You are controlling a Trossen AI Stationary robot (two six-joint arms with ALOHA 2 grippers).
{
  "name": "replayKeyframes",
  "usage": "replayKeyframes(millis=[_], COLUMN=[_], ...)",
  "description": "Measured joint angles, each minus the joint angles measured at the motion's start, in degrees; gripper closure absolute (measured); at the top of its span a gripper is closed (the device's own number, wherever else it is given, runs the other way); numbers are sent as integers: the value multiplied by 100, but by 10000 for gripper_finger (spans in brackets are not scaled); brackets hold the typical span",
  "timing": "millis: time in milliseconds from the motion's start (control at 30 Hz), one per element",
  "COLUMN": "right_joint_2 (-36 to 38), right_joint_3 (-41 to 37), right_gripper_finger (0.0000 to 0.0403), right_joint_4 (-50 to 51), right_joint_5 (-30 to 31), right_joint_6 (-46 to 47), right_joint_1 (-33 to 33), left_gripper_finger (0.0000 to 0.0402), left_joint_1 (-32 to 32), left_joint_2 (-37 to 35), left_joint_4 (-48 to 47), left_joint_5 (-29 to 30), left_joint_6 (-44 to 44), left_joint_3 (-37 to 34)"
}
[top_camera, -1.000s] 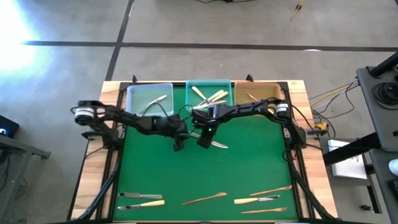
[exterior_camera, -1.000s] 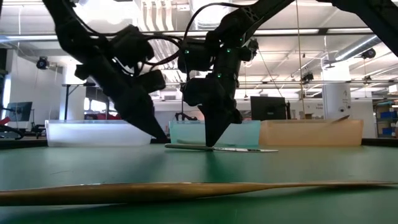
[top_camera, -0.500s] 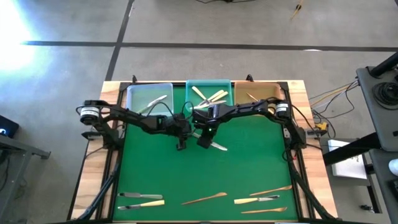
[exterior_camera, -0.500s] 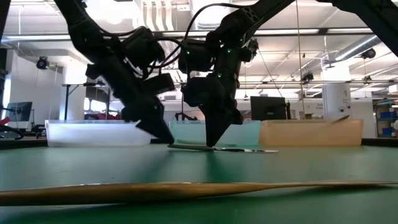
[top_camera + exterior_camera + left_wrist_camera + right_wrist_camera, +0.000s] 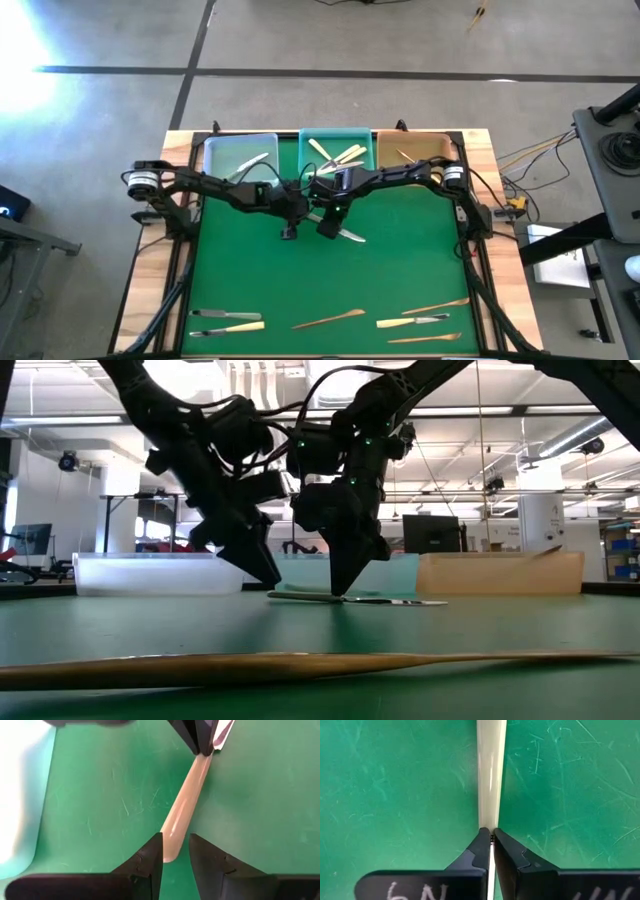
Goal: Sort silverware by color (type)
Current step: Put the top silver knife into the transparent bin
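While pinching cream knife (image 5: 491, 775) on worktop (image 5: 400, 270): right hand (image 5: 491, 841) clamped | left hand (image 5: 175, 851) open astride handle | close squarely.

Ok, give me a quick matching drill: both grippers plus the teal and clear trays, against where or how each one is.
1 left gripper
2 right gripper
3 teal tray
4 clear tray

a holds cream pieces
b shut on the knife
c leftmost in the tray row
d open, fingers either side of the knife's cream handle end

Pairs: 1-d, 2-b, 3-a, 4-c
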State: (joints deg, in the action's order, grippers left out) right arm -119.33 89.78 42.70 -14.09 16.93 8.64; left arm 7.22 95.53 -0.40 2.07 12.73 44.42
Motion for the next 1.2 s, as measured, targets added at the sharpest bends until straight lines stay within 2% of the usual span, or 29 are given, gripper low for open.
replayKeyframes(millis=[400,533,667,833,1200], right_joint_2=[-4,-4,-4,-4,-4], right_joint_3=[-4,-5,-4,-14,-15], right_gripper_finger=[394,394,394,394,394], right_joint_4=[-138,-150,-157,-138,-187], right_joint_5=[-22,-44,-39,-19,40], right_joint_6=[2,48,67,100,109], right_joint_1=[-2,-2,7,4,2], left_gripper_finger=[324,324,324,323,325], left_joint_1=[70,72,76,76,81], left_joint_2=[8,218,550,826,844], left_joint_4=[95,146,235,324,191], left_joint_5=[2,-37,-315,-216,-38], left_joint_6=[183,212,218,167,-158], left_joint_3=[-26,-26,1,4,3])
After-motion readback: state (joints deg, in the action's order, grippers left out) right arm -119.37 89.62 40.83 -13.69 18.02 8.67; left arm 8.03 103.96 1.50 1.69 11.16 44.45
